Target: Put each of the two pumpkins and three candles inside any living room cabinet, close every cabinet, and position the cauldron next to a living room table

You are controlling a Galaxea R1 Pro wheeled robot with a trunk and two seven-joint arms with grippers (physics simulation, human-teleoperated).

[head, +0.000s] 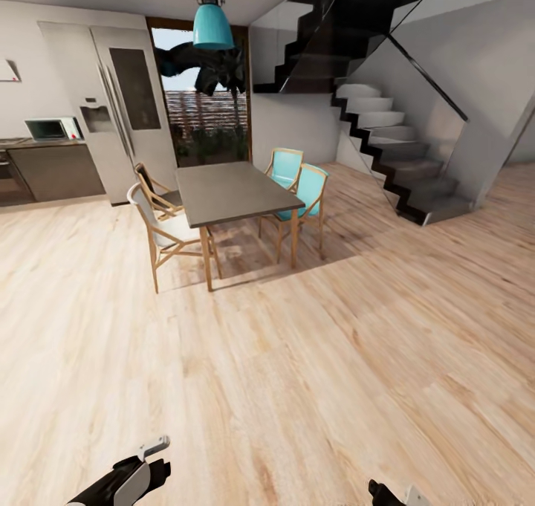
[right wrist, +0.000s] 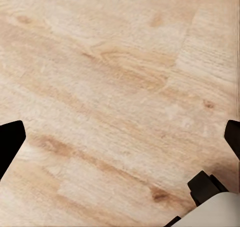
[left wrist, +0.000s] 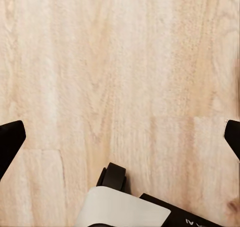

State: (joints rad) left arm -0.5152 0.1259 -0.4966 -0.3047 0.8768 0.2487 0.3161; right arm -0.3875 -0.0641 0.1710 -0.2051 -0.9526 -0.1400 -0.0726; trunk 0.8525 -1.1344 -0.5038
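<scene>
Robot faces a dining table (head: 234,190) at twelve o'clock; no task progress is evident, everything seemingly remains. Left gripper (left wrist: 120,132) and right gripper (right wrist: 120,137) spread apart, empty.

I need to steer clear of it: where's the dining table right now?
In the head view the dining table stands ahead, slightly left of centre, across the wooden floor, with chairs on both sides and the staircase to its right.
</scene>
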